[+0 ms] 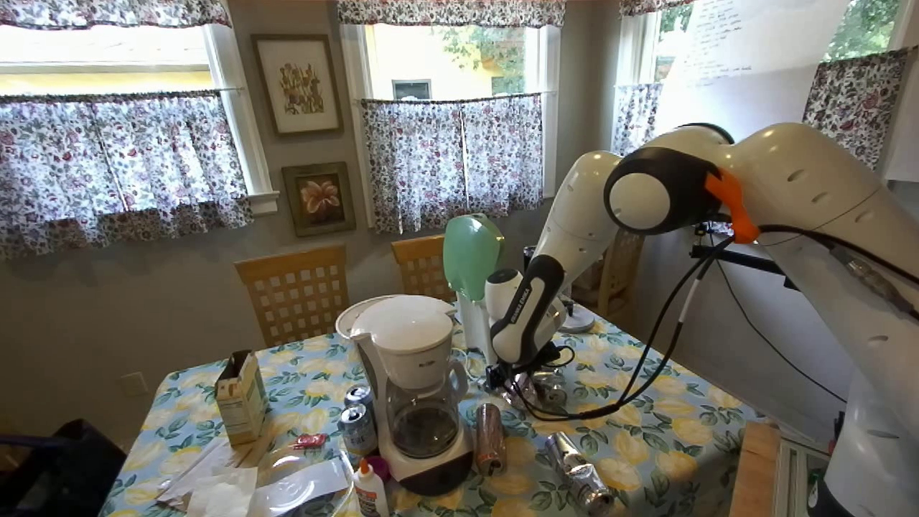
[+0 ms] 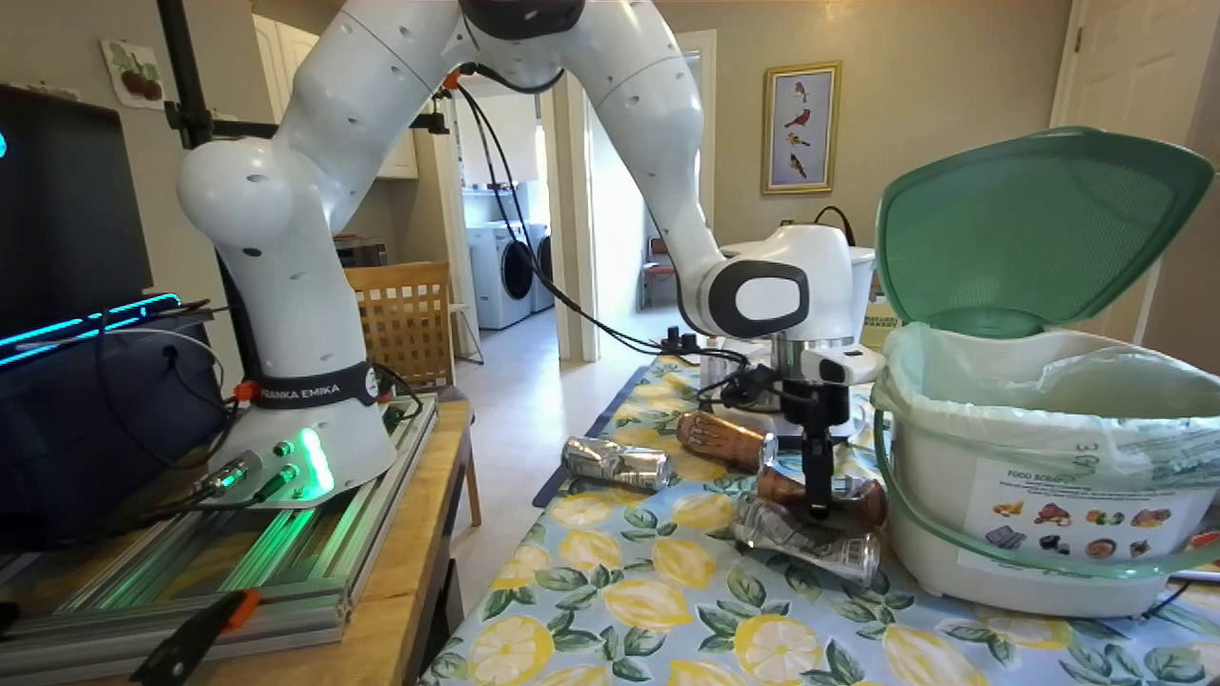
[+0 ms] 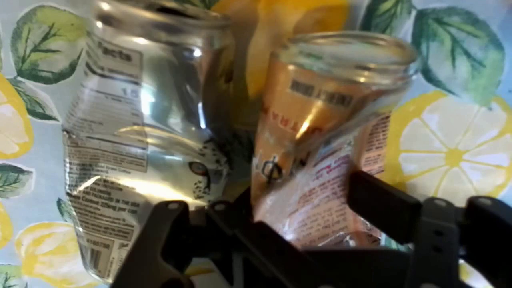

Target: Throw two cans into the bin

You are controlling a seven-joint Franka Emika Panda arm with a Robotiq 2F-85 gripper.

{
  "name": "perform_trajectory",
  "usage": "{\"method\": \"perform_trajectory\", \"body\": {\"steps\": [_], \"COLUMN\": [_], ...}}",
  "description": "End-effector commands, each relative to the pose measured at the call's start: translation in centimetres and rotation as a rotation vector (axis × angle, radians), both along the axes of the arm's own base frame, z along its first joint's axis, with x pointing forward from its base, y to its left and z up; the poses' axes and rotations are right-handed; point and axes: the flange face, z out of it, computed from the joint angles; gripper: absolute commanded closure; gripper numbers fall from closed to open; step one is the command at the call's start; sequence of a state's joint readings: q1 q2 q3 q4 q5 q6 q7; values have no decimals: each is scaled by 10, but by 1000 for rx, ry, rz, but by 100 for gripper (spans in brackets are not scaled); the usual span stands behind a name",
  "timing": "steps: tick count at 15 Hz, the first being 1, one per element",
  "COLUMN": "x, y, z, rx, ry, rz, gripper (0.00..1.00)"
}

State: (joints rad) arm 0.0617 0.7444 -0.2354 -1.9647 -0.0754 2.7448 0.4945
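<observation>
The bin (image 2: 934, 476) has a cream body, a pale bag liner and its mint-green lid (image 2: 1039, 229) standing open; in an exterior view it shows behind the coffee maker (image 1: 470, 327). My gripper (image 2: 818, 500) points down at the table beside the bin. In the wrist view the fingers (image 3: 300, 196) are closing on a crushed orange can (image 3: 308, 120), one on each side. A crushed silver can (image 3: 140, 140) lies right beside it, also in an exterior view (image 2: 805, 543). Another copper can (image 2: 724, 441) and silver can (image 2: 615, 463) lie nearby, also in an exterior view (image 1: 490, 438) (image 1: 578, 474).
The coffee maker (image 1: 413, 330) with its carafe stands close to the loose cans. Several things are around it: upright cans (image 1: 357, 431), a glue bottle (image 1: 370, 492), a box (image 1: 242, 402) and a plate (image 1: 301, 474). The robot's cable (image 1: 610, 411) hangs over the table.
</observation>
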Motion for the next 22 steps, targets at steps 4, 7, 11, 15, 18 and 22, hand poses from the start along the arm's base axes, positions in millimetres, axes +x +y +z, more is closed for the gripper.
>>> {"method": "perform_trajectory", "body": {"steps": [4,7,11,15,18,22], "x": [2,-3,-12,-29,-50,-73], "y": [-5,-8,-17,-29,-42,-61], "z": [14,27,51,69,78,85], "rx": [-4,-2,-10,-11,16,43], "ry": [0,7,27,33,16,-18], "rz": [1,-44,-94,-123,-157,-178], "gripper": [49,41,41,14,0,0]}}
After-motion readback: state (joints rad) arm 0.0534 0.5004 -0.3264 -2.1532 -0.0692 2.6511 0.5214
